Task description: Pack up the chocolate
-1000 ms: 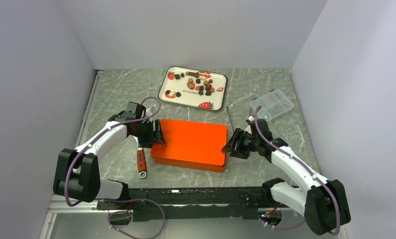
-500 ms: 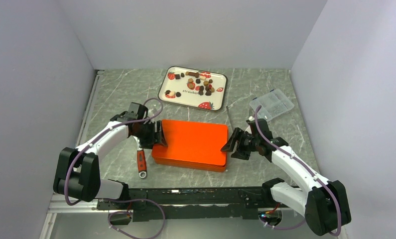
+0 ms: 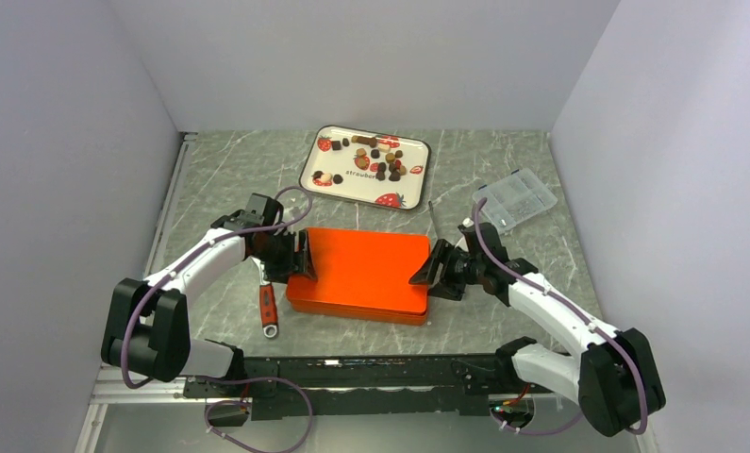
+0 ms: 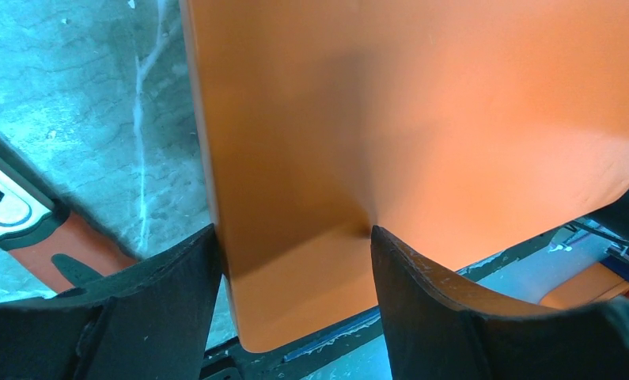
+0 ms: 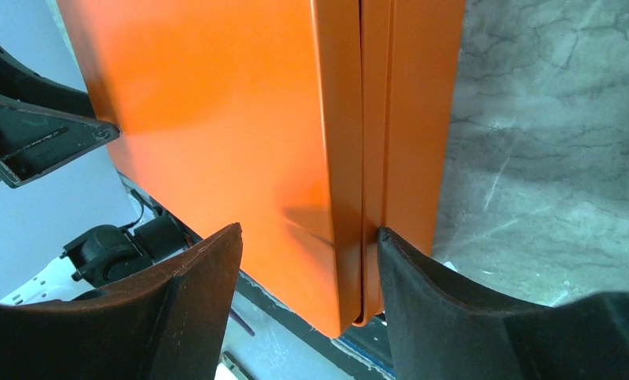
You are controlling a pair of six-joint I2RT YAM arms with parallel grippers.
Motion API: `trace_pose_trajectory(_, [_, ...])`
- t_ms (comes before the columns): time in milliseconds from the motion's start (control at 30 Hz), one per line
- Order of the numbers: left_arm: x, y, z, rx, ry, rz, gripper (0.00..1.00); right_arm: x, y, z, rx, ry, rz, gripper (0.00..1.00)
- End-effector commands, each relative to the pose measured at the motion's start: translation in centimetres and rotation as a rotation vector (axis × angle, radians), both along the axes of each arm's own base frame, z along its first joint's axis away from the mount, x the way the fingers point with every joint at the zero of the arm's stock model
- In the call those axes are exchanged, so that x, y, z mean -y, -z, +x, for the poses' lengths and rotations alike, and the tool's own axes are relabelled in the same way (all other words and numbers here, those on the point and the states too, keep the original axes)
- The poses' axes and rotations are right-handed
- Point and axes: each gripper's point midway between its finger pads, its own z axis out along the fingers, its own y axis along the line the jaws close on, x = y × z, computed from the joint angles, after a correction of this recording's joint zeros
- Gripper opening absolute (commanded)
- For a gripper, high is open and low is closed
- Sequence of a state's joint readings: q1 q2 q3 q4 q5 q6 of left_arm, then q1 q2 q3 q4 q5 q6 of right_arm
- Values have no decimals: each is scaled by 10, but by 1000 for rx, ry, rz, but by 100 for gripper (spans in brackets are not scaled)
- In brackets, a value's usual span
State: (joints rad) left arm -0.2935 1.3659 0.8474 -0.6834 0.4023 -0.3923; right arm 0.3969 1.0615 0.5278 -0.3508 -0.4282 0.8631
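Note:
The chocolate (image 3: 380, 160), several small dark and tan pieces, lies on the white strawberry-print tray (image 3: 352, 192) at the back. A closed orange box (image 3: 361, 269) sits in the middle of the table. My left gripper (image 3: 300, 260) clamps the box's left end, one finger on the lid and the other against the side (image 4: 293, 229). My right gripper (image 3: 425, 274) straddles the right end of the orange box (image 5: 216, 103). In the right wrist view its jaws (image 5: 309, 229) are open: one finger touches the seam between lid and base, the other stands off the lid.
A red-handled wrench (image 3: 268, 307) lies on the marble table just left of the box, under my left arm. A clear plastic compartment case (image 3: 514, 198) sits at the back right. A thin wire (image 3: 434, 222) lies behind the box's right corner. Walls enclose three sides.
My right gripper has shifted slightly left at the box's right end and its jaws have widened. The left gripper and the box have stayed in place.

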Motion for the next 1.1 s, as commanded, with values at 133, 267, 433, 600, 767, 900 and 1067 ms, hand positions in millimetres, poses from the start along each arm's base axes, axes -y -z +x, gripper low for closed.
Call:
trace_pose_trajectory(133, [26, -23, -2, 2, 64, -110, 71, -21, -7, 11, 32, -33, 48, 65])
trace_pose_trajectory(267, [23, -23, -2, 3, 58, -92, 72, -22, -6, 18, 40, -38, 26, 65])
trace_pose_trajectory(433, [20, -25, -5, 3, 50, -81, 73, -26, -6, 26, 49, -48, 27, 65])
trace_pose_trajectory(600, [17, -29, -6, -3, 42, -68, 73, -26, -1, 25, 36, -55, 17, 65])
trace_pose_trajectory(767, [18, -27, -9, -35, 37, -95, 71, -25, -1, 24, 35, -55, 16, 65])
trace_pose_trajectory(900, [20, -25, -12, -58, 37, -121, 70, -25, -8, 24, 49, -57, 20, 65])
trace_pose_trajectory(1067, [22, -29, -15, -68, 43, -154, 71, -28, -15, 22, 55, -69, 43, 65])
